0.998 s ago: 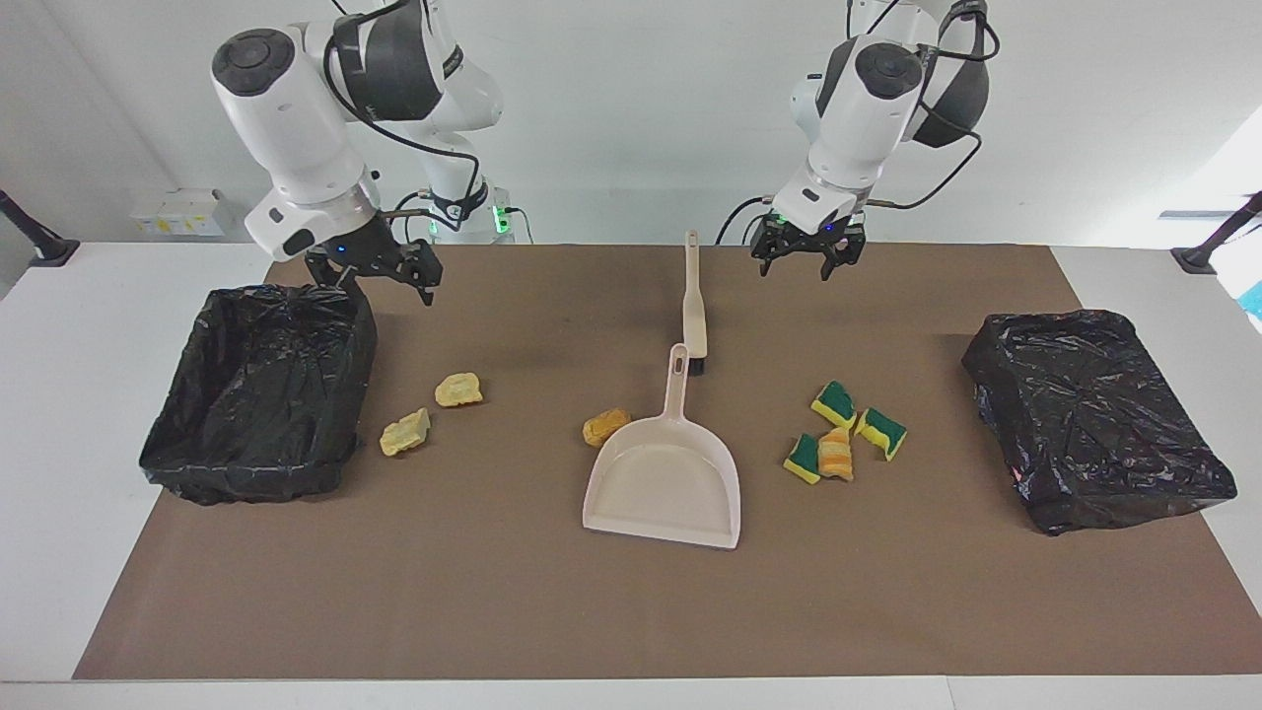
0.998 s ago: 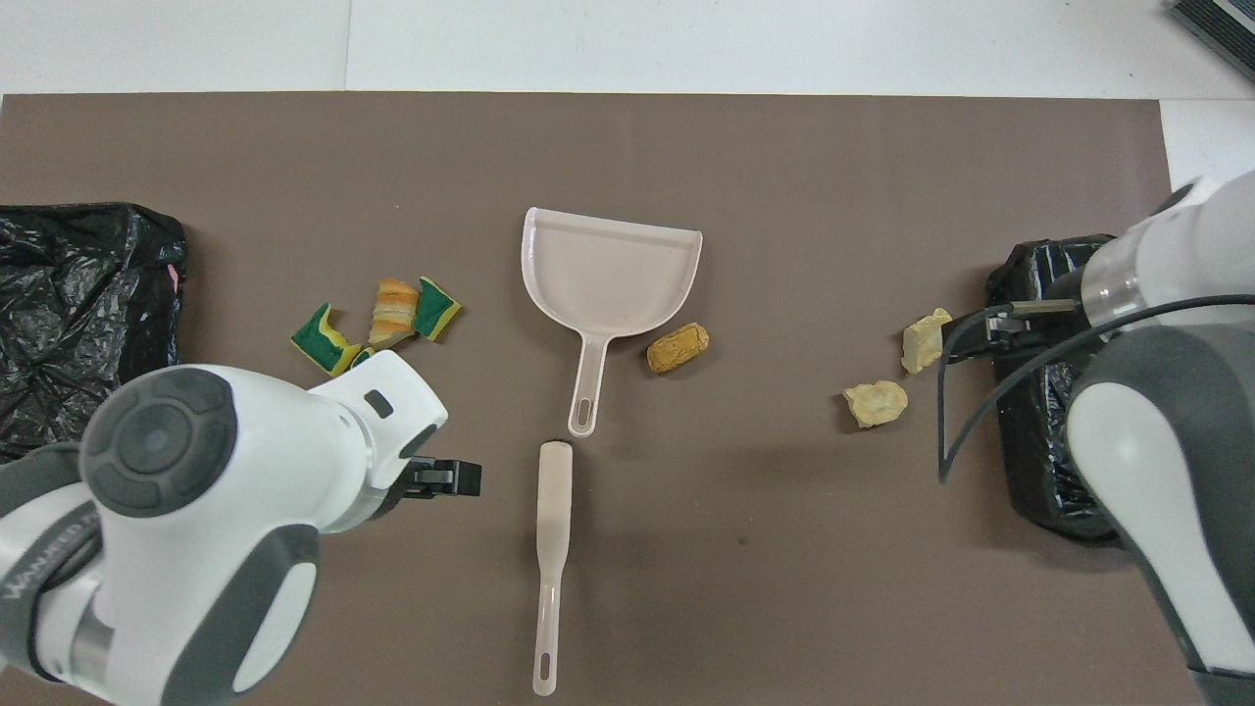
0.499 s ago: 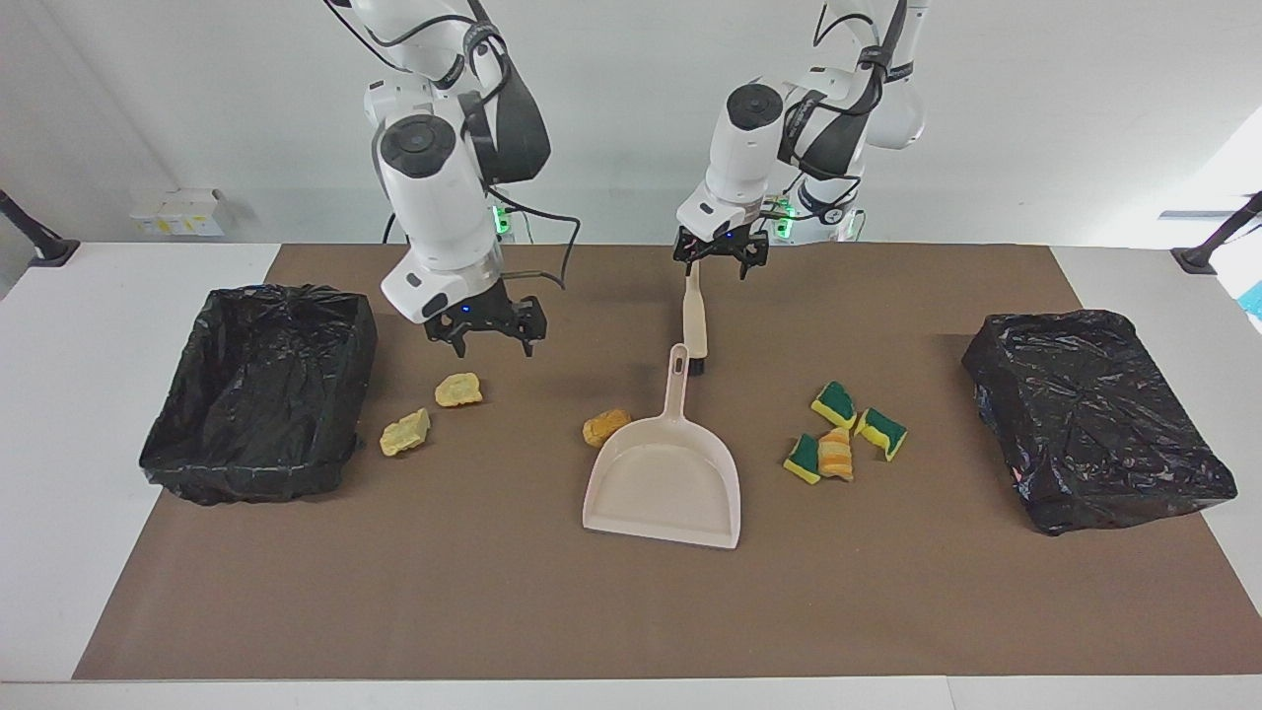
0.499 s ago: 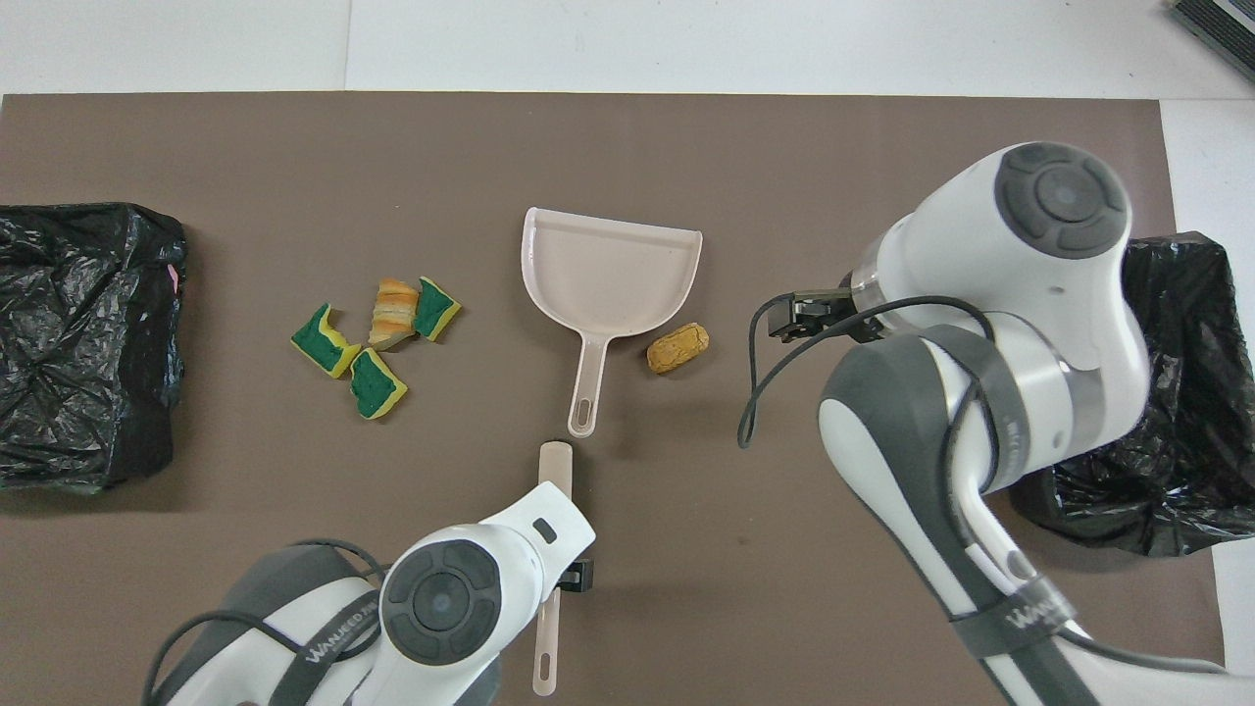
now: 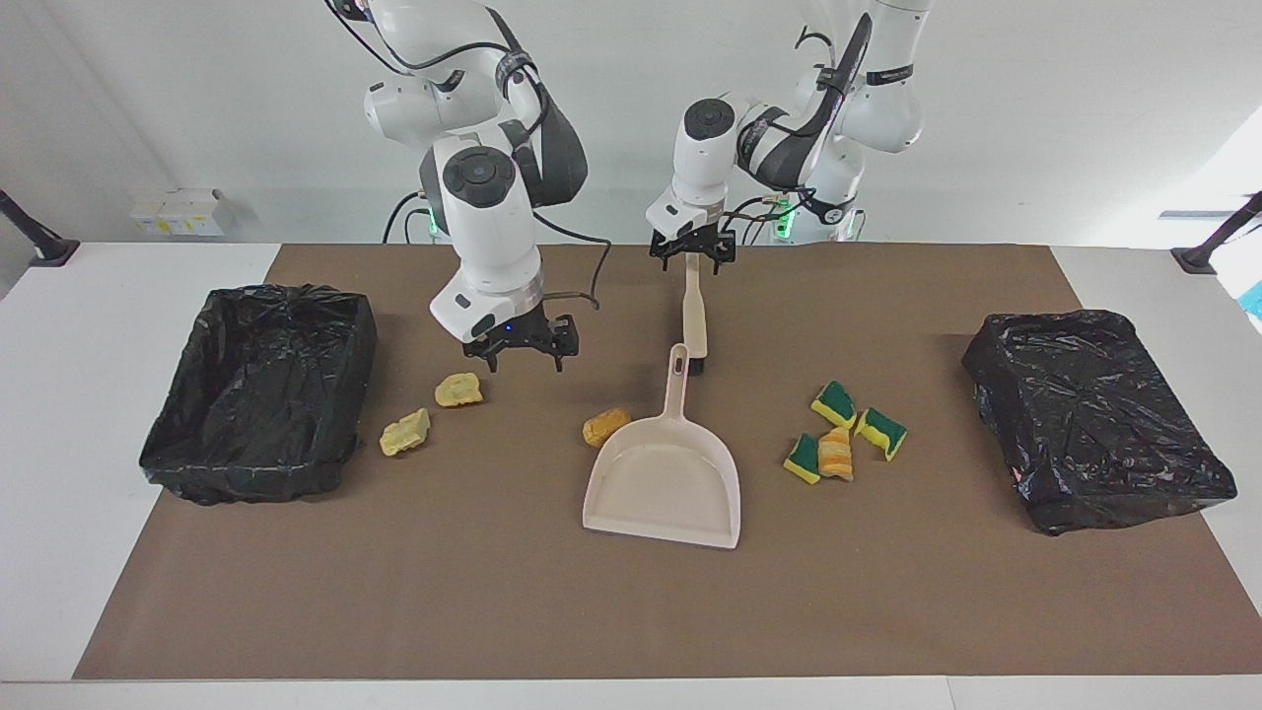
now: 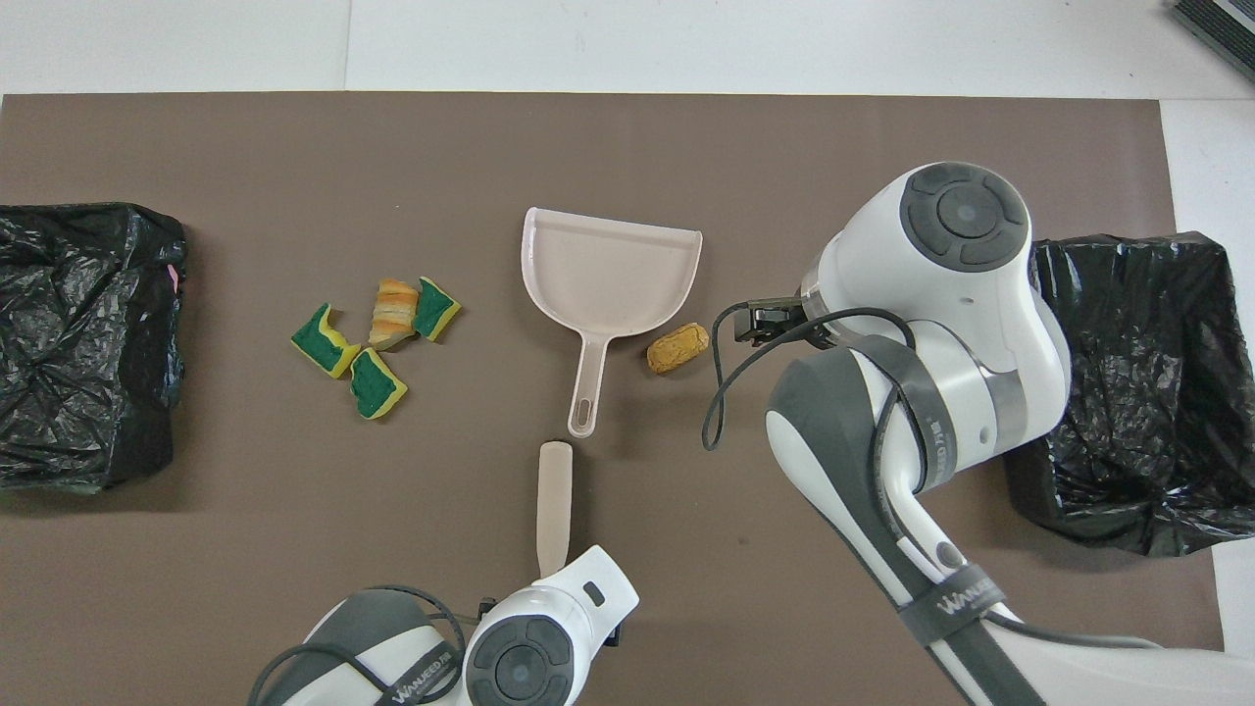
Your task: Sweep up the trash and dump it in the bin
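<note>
Both arms have swung inward toward the dustpan [image 5: 663, 481] over the last second. From above the brown mat toward its own end of the tabletop, the left claw [image 5: 692, 249] has come in over the middle of the brush's handle; its fingers look spread on either side of the handle, but I cannot tell whether they touch it. From beside the open bin [image 5: 258, 392] at its own end, the right claw [image 5: 523, 350] has travelled toward the dustpan and now hangs with fingers apart, gripping nothing, over the mat between the pale yellow lumps [image 5: 432, 412] and the tan-orange lump [image 5: 605, 426].

None of the trash has moved. The tan-orange lump lies just beside the dustpan where pan and handle meet. The green-and-yellow blocks [image 5: 846, 426] and the orange-striped piece [image 5: 835, 454] cluster near the dustpan on the side toward the crumpled black bag [image 5: 1094, 418]. The brush lies flat, bristles close to the dustpan's handle end.

My reading is that the task is at its tool-pickup stage: the left arm is going for the brush, the right probably for the dustpan handle. Sweeping has not begun, and the dustpan is empty.
</note>
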Controlling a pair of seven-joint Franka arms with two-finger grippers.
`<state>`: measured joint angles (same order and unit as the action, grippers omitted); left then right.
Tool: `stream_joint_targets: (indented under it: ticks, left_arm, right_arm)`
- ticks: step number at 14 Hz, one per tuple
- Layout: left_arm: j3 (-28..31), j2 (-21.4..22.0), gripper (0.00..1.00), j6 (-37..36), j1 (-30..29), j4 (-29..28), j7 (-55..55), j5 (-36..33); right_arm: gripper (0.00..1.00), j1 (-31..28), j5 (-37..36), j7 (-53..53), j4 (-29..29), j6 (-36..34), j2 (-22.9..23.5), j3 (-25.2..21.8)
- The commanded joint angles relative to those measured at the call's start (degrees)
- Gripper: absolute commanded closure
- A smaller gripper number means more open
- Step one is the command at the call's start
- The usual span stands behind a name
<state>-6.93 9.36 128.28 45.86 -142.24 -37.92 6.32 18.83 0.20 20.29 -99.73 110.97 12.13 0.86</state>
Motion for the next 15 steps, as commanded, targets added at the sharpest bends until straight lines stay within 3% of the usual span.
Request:
stream_joint_targets:
  ticks: [1, 2, 3, 4, 5, 9, 15]
  left_arm:
    - [1.1, 1.3, 0.24, 0.8, 2.1, -1.9, -1.3, 0.5]
    - [1.2, 1.1, 0.52, 0.3, 2.0, -1.8, -1.3, 0.5]
    - [1.2, 0.9, 0.69, 0.0, 1.5, -1.6, -1.1, 0.5]
    - [1.3, 0.8, 0.95, -0.7, 1.3, -1.1, -1.1, 0.5]
    - [1.4, 0.7, 1.0, -1.3, 0.8, -1.1, -0.8, 0.5]
    - [1.6, 0.7, 1.0, -3.7, -1.8, 1.5, 0.1, 0.2]
    - [1.9, 5.5, 1.0, -20.0, -9.7, 7.1, 6.7, -0.2]
  right_arm:
    - [0.0, -0.4, -1.0, 0.7, 0.1, 0.5, -0.2, 0.4]
    - [0.0, -0.4, -1.0, 0.7, 0.1, 0.6, -0.2, 0.4]
    - [0.0, -0.4, -1.0, 0.7, 0.1, 0.5, -0.2, 0.4]
    - [0.0, -0.1, -1.0, 0.8, 0.1, 0.5, -0.2, 0.4]
    - [0.0, -0.1, -1.0, 1.0, 0.1, 0.6, -0.2, 0.4]
    - [0.0, 1.0, -0.8, 2.4, 0.1, 1.4, 0.3, 0.4]
    - [0.0, 6.6, -0.5, 13.6, 0.1, 8.0, 3.8, 0.5]
